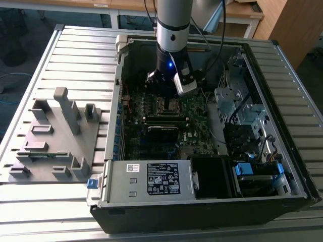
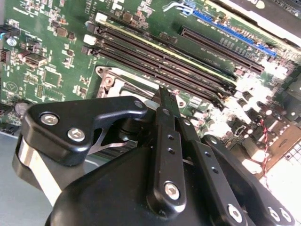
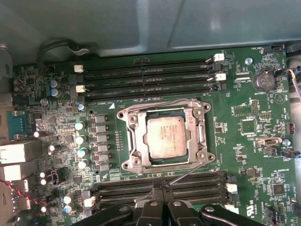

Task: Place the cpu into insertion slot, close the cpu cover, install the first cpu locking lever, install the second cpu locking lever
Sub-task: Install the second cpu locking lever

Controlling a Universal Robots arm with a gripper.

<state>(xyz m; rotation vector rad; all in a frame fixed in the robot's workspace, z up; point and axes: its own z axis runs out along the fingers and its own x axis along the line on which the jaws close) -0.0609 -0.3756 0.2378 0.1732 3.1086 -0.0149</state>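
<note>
- CPU (image 3: 168,137) sits in the insertion slot (image 3: 133,162) on the motherboard (image 3: 244,155), silver-grey top facing up, lying flat and square to the socket in the first wrist view.
- cpu cover (image 3: 199,136) looks already down around the chip: thin silvery frame, central opening showing the chip top. Judgement only; cannot tell whether it is fully seated.
- One thin wire lever (image 3: 186,173) runs diagonally from the socket corner toward the gripper, so it looks not yet latched. A second wire runs along the far socket edge near the memory slots (image 3: 146,77); its latch state I cannot tell.
- Gripper (image 3: 161,187) hovers just beside the socket, over the near bank of memory slots, fingertips close together, nearly closed, holding nothing I can see. Lever tip ends right near the fingertips; contact or not, cannot tell.
- In the exterior view the arm (image 1: 173,30) reaches down into the open computer case (image 1: 282,166), with the socket (image 1: 167,105) just below the wrist.
- Handling, judged: chip is light, rigid, smooth metal top, fragile on the underside contacts; best left alone now that it is seated.
- Cover is thin stiff sheet metal, hinged, light; push on the frame, not the chip.
- Lever is springy steel wire, thin and slippery, likely to snap back; take it near the free end, fingers pinched across the wire.
- Risk: fingertips slipping off onto the memory slots or small board parts nearby.
</note>
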